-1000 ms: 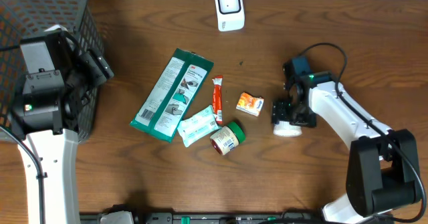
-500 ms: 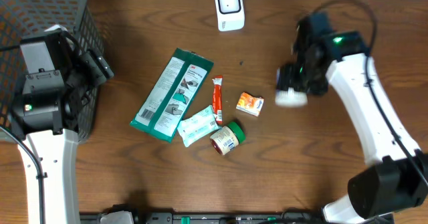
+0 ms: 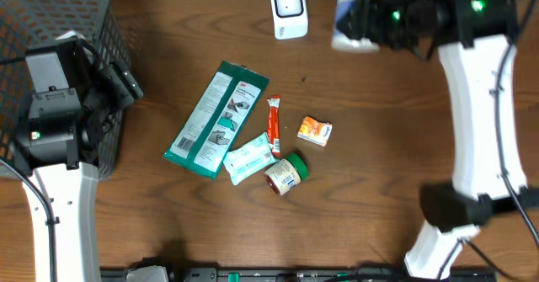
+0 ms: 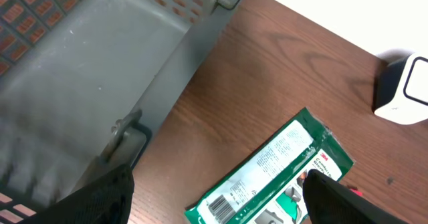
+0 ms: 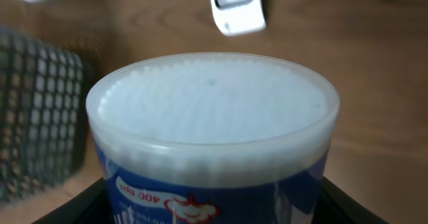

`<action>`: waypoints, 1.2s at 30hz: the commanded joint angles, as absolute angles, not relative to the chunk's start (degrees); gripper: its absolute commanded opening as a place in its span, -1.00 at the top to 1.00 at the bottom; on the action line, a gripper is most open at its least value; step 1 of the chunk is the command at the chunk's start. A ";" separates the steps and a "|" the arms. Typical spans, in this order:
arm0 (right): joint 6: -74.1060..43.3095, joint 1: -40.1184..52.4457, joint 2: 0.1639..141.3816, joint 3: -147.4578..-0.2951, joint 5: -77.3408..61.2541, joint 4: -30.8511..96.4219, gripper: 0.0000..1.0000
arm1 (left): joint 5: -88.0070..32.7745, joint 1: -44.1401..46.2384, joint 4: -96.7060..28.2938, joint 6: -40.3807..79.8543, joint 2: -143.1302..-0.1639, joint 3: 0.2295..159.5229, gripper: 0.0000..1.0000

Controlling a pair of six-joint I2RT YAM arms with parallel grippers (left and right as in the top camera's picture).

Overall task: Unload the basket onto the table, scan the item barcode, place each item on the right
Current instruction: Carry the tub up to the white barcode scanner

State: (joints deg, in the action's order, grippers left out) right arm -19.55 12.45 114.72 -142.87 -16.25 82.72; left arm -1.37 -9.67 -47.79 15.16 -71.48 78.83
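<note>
Nearest the front edge of the brown wooden counter (image 3: 379, 206) lies a small jar with a green lid (image 3: 286, 174), tipped on its side. It touches a white-and-teal soft pouch (image 3: 249, 157). Just beyond them lie a little orange carton (image 3: 314, 130) and a slim red sachet (image 3: 274, 124). To their left a long flat green packet (image 3: 215, 118) lies at a slant, and the left wrist view shows a barcode on its near end.

Over on the left, the left claw (image 4: 219, 184) hangs beside the grey mesh plastic basket (image 3: 50, 4). It is spread wide with nothing between its fingers, and the green packet lies below it.

Now to the far edge, where the action is! The white box-shaped scanner (image 3: 288, 10) stands at the back of the counter. To its right is the right claw (image 5: 211, 207), pinching a round clear plastic tub (image 5: 212, 117) with a blue label, packed with white cotton swabs. The black fingers (image 5: 70, 209) press on either side of it. The tub is near the scanner but apart from it. From the right wrist, the scanner shows just beyond the tub's top. The overhead picture is blurred here, so I cannot tell which way the tub's barcode faces.
</note>
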 commanded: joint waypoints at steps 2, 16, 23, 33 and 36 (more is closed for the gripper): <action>-24.18 12.51 124.86 -151.41 -20.05 77.65 0.30 | -0.62 -10.11 -48.01 14.63 -71.37 79.46 -0.66; -55.02 18.65 149.40 -151.39 -17.17 39.79 0.35 | -0.62 -10.11 -48.01 14.63 -71.37 79.46 -0.65; -59.88 19.18 152.97 -151.28 -8.75 38.20 0.34 | -0.62 -10.11 -48.01 14.63 -71.37 79.46 -0.65; -72.23 19.55 152.97 -150.21 -7.99 36.62 0.30 | -0.62 -10.11 -48.01 14.63 -71.37 79.46 -0.65; -76.16 20.10 152.97 -149.77 -8.16 35.94 0.35 | -0.62 -10.11 -48.01 14.63 -71.37 79.46 -0.65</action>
